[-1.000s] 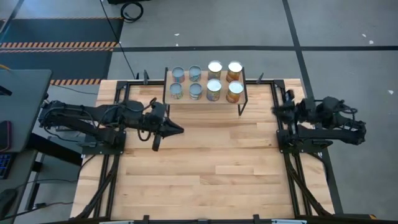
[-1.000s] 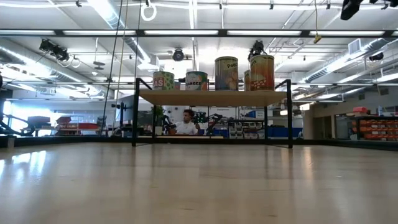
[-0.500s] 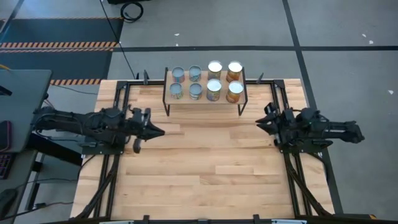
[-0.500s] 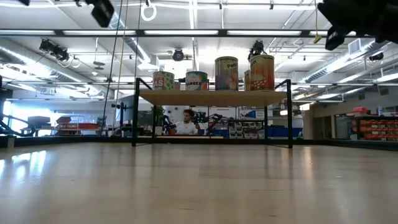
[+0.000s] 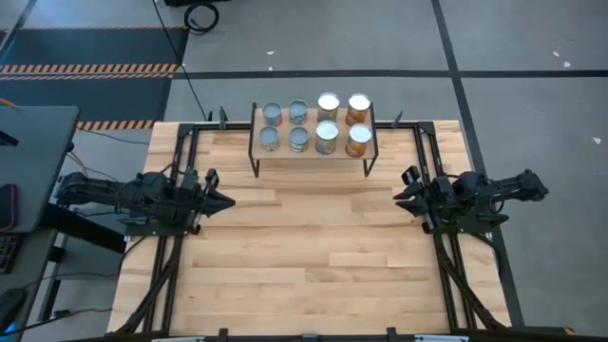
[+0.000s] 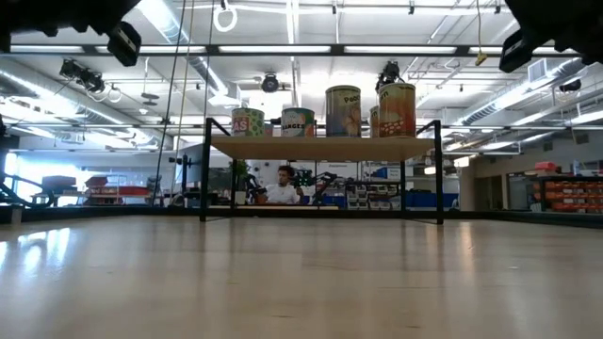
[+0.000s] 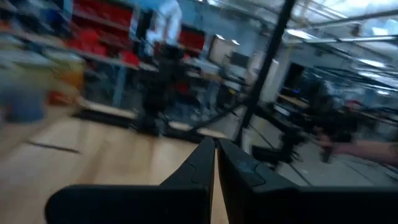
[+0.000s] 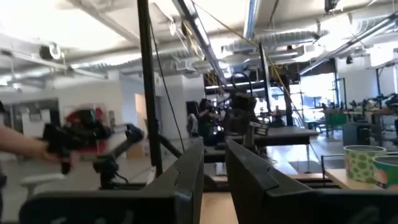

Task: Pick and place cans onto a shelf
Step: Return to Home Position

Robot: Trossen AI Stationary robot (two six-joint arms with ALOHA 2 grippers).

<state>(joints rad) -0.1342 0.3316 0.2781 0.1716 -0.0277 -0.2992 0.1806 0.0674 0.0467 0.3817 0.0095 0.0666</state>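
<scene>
Now all eight cans point(image 5: 327, 137) stand in two rows on the shelf point(image 6: 320, 147) at the counter's point(image 5: 313, 247) far edge, so placing looks finished and you are in the homing step. Your left hand point(image 5: 220, 200) sits near the counter's left side, clenched and empty. Your right hand point(image 5: 403, 193) sits near the right side, fingers point(image 8: 186, 180) slightly parted, holding nothing. Next, fold both arms to rest without swinging toward the shelf.

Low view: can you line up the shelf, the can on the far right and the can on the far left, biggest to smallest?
1. The shelf, widest by far.
2. The far-right can, tall.
3. The far-left can, short.
Nearness to the camera might skew the two cans slightly.
</scene>
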